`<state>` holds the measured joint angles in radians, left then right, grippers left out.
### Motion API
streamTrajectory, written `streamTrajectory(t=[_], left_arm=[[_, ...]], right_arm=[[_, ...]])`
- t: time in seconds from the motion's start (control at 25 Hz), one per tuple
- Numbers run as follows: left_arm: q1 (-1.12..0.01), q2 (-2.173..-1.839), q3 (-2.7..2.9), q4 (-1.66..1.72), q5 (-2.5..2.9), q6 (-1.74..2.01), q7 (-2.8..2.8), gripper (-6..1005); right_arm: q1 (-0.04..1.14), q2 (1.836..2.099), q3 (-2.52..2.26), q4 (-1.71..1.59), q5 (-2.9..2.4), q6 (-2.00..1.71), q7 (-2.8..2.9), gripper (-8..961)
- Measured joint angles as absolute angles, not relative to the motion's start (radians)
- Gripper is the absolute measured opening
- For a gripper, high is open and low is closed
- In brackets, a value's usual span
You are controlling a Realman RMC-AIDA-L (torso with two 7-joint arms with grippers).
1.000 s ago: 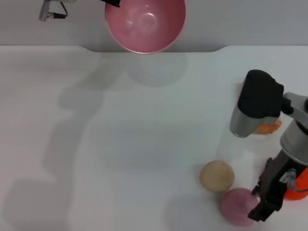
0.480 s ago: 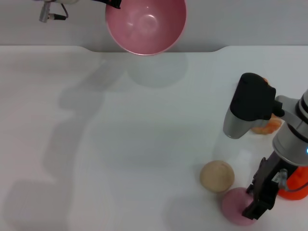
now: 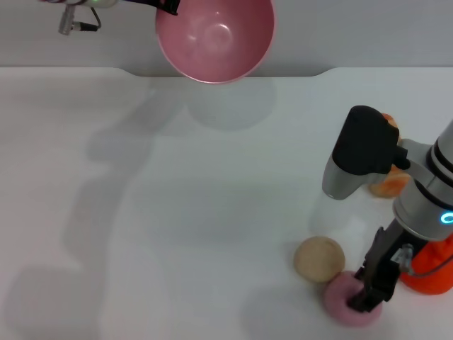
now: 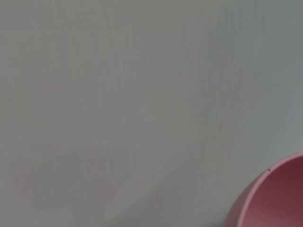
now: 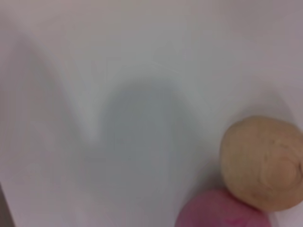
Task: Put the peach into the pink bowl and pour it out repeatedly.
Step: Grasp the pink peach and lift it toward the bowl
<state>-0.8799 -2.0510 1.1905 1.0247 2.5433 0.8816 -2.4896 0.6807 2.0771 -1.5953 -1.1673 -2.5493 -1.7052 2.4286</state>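
The pink bowl (image 3: 214,35) hangs in the air at the far edge of the table, tilted so its empty inside faces me. My left gripper (image 3: 168,6) is shut on its rim at the far left, and part of the rim shows in the left wrist view (image 4: 274,198). The peach (image 3: 341,301) lies on the white table at the near right, touching the beige ball (image 3: 319,259). My right gripper (image 3: 364,297) is open and low over the peach's right side. In the right wrist view the peach (image 5: 218,210) shows at the edge beside the ball (image 5: 262,161).
An orange-red lumpy fruit (image 3: 388,183) lies behind the right arm's wrist. A bright orange object (image 3: 432,269) sits at the right edge under the arm. The table's far edge (image 3: 71,68) runs below the bowl.
My right gripper has moved left and down, from beside the peach to over its right side. The bowl, the peach and the ball have stayed where they were.
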Motion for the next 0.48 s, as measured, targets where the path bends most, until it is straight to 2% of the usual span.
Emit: streamTrajectory(t=[0.08,0.48], left_arm=[[-0.879,-2.051,1.191,1.025,2.543,0.882,-2.489,47],[-0.876,-2.051,1.182,1.025,2.543,0.878,-2.477,47]], right_arm=[[0.68,2.077,-1.595,-1.166,-2.549,-1.689,2.424,524],[0.683,2.076,-1.593,-1.174,-2.546,-1.702,2.412,311]])
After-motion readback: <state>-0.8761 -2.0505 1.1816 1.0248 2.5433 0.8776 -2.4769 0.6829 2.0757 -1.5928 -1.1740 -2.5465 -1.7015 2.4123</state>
